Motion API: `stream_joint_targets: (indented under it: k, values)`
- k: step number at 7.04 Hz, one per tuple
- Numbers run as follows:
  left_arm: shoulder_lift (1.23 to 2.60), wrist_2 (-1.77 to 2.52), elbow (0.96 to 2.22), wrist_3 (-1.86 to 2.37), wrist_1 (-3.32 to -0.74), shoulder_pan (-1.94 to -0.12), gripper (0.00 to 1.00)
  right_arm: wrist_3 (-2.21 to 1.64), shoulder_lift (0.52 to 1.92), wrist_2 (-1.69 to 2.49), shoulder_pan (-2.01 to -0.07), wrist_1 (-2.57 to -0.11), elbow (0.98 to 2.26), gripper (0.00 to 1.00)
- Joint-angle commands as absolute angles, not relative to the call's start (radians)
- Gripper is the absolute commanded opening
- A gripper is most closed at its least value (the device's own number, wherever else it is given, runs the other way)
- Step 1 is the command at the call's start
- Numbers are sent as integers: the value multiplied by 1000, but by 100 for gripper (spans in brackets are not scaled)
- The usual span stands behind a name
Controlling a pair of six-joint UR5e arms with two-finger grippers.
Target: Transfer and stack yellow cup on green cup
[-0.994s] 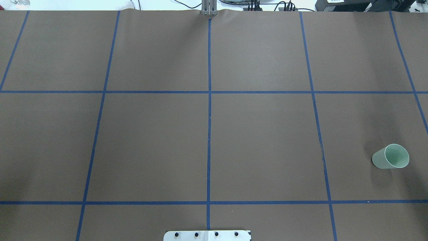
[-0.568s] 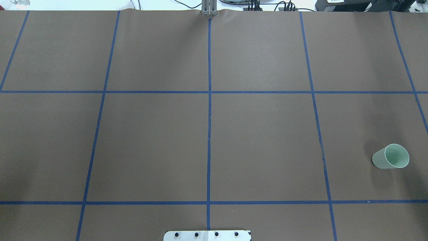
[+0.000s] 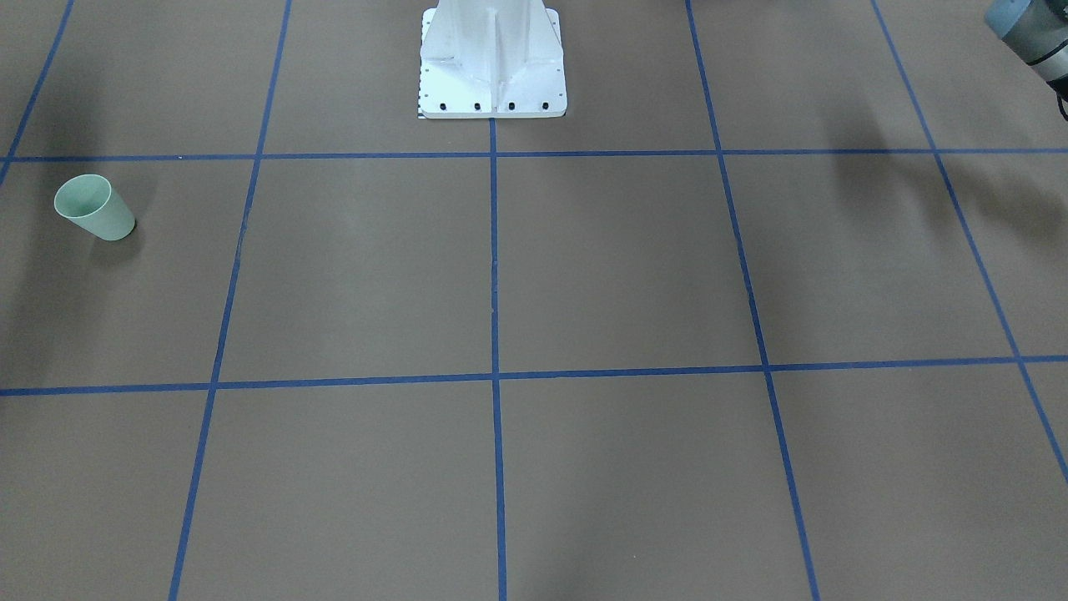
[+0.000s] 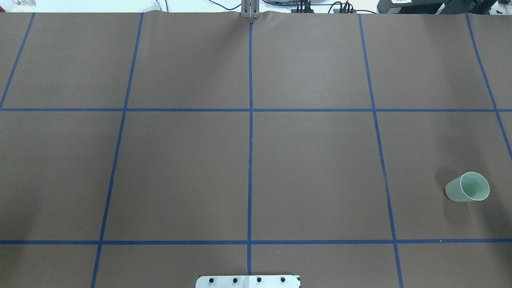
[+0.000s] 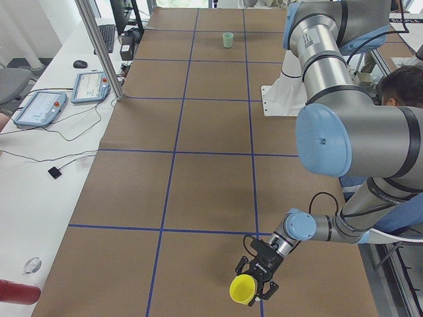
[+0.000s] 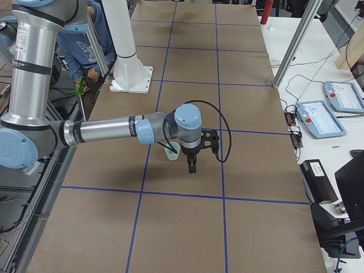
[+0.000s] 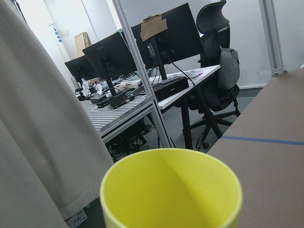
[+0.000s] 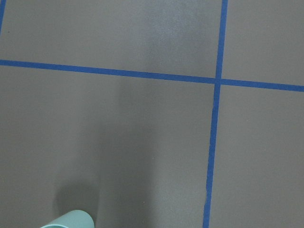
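The green cup stands upright on the brown table, far on my right; it also shows in the front-facing view and the right side view. My right gripper points down just beside it; it is open. The cup's rim shows at the bottom of the right wrist view. The yellow cup is at my left gripper, tilted, low over the table's left end. Its mouth shows at the bottom middle of the left wrist view, no fingers shown. My left gripper holds it.
The white robot base stands at the table's near middle edge. Blue tape lines grid the brown table. A metal pole and a desk with tablets flank the far side. A person sits behind the robot.
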State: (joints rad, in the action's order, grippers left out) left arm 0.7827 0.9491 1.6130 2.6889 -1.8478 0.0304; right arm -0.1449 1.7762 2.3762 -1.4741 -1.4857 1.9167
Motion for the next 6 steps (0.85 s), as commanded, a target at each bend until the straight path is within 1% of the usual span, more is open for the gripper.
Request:
stream_joint_targets:
  k: [1,3,4,5,6]
  values:
    - [972,953,1617,2645,-1642,-177,6,-146,1775,2388,-1474,-1485,1916,100]
    - [986,902,1632,2411,-1637,-341,5,-144,1775,2390,-1474,-1485,1917,100]
    - [994,784,1693,2319,-1682,-354,5,-146,1773,2388,-1474,-1485,1914,100]
    - [1044,732,1751,2127,-1766,-380,5,-146,1769,2388,-1471,-1485,1911,100]
    - [1228,689,1743,1885,-1896,-475,5,-144,1747,2382,-1448,-1486,1908,100]
